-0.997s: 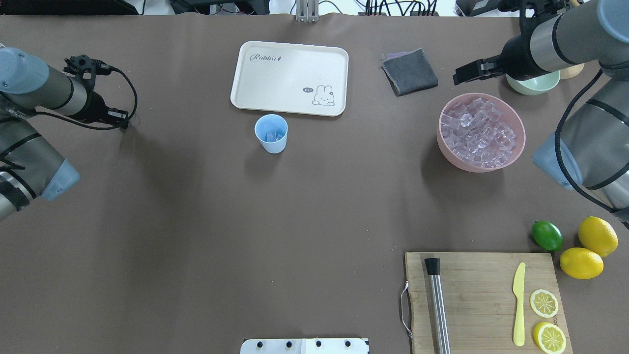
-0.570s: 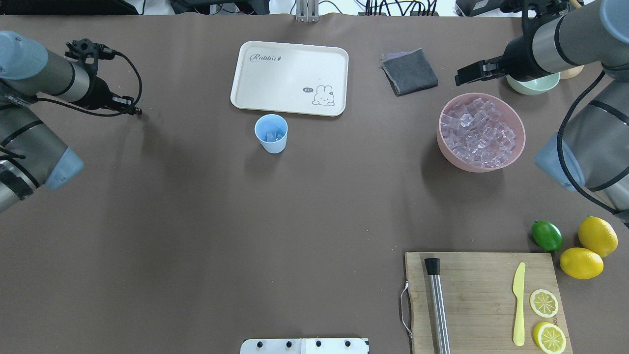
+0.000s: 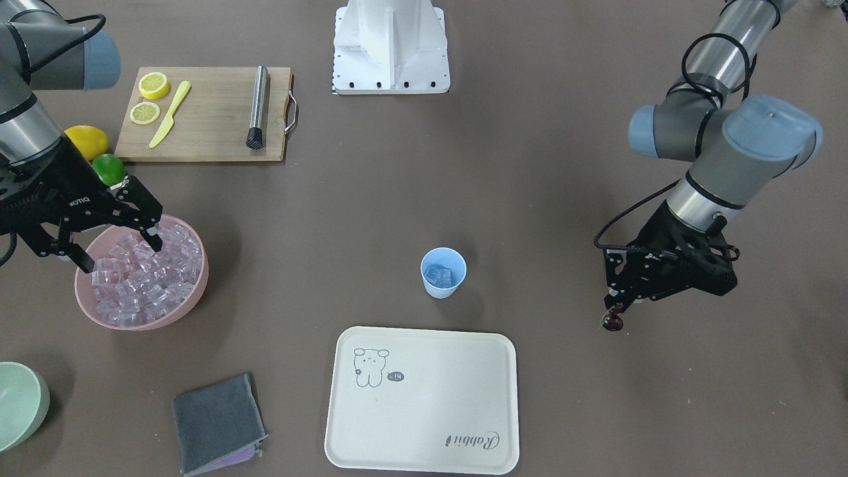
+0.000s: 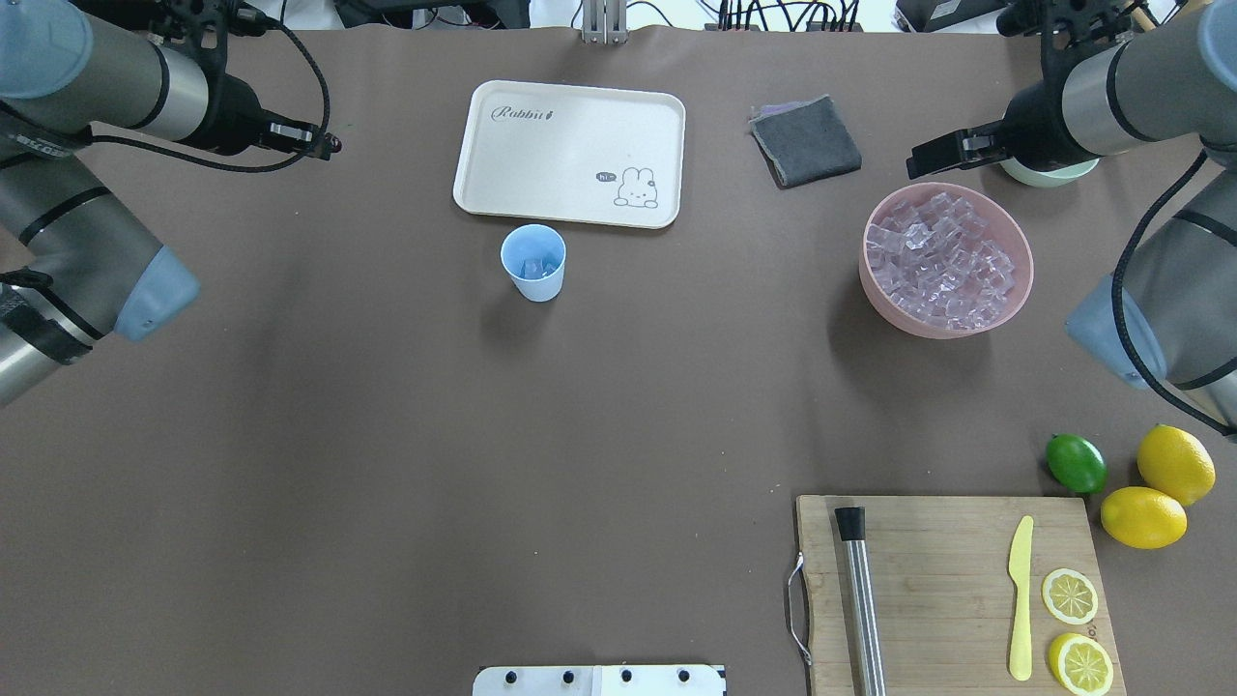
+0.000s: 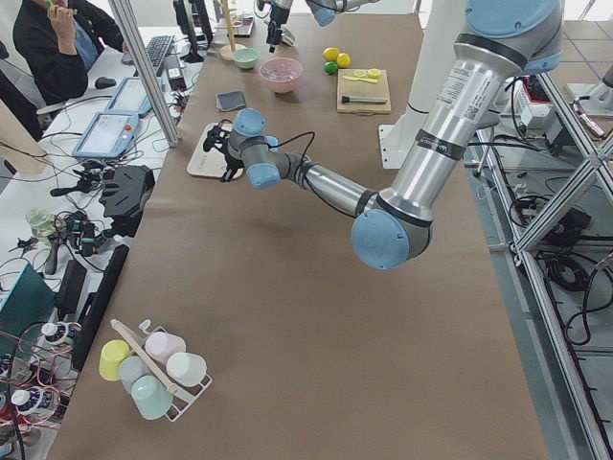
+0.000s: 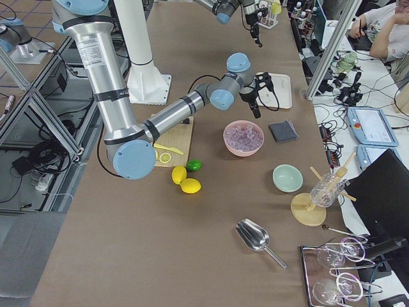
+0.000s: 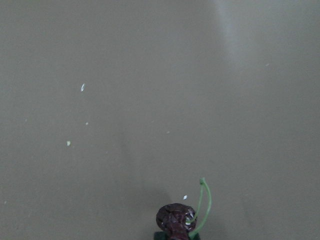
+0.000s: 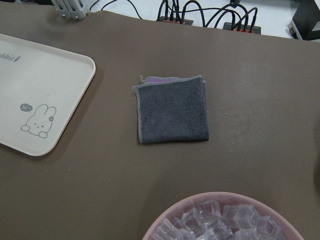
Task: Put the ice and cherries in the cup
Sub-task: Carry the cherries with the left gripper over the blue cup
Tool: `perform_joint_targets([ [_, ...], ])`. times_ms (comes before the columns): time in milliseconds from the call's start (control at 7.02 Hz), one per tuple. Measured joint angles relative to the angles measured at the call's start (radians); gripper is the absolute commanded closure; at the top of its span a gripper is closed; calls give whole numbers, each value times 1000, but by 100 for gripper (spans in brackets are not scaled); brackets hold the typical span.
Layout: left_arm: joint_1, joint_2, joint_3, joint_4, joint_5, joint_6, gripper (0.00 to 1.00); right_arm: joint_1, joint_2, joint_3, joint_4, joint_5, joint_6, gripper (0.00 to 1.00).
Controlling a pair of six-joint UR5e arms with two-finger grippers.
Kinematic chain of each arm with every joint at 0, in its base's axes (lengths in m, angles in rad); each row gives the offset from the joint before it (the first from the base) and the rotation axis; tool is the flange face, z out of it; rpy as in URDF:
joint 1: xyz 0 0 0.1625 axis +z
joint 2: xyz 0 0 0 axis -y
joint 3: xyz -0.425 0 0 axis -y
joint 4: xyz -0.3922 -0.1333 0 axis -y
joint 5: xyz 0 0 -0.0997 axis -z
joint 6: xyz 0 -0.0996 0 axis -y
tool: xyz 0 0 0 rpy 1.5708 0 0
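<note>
The fingers of the left gripper (image 3: 613, 309) are pinched together on the cherries (image 3: 613, 322), which hang dark red at the fingertips. In the left wrist view one dark fruit (image 7: 174, 220) shows with thin green stems curving up beside it. This gripper is over bare table (image 4: 387, 435), well apart from the cup (image 4: 532, 262) and off to the robot's left of the tray (image 4: 570, 145). The blue cup stands upright just beside the tray's near edge, touching nothing, with a few clear pieces of ice (image 3: 439, 273) already inside it. The right gripper (image 3: 120, 255) has its two fingers spread wide apart and grips nothing. From the front it appears over the pink bowl (image 4: 875, 290), which is heaped with more ice cubes (image 4: 942, 259); from overhead it sits by the bowl's far rim, and the side view shows it raised above the bowl. A folded grey cloth (image 4: 805, 140) lies between the tray and the pink bowl, and a pale green bowl (image 3: 20, 404) sits beyond them. Near the robot's right side a wooden board (image 4: 928, 570) carries a steel rod, a yellow knife and two lemon slices, with a lime (image 4: 1076, 463) and two lemons (image 4: 1160, 488) just beside it.
</note>
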Motion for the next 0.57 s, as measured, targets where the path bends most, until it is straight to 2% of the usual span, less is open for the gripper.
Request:
perform_joint_targets([
  [285,82,-39,-57,-1,46,-3,100,-1,-3,4,0,0,3,0],
  [570,206,-81,-65,-5,164,1,100,-1,-3,5,0,-1,6,0],
])
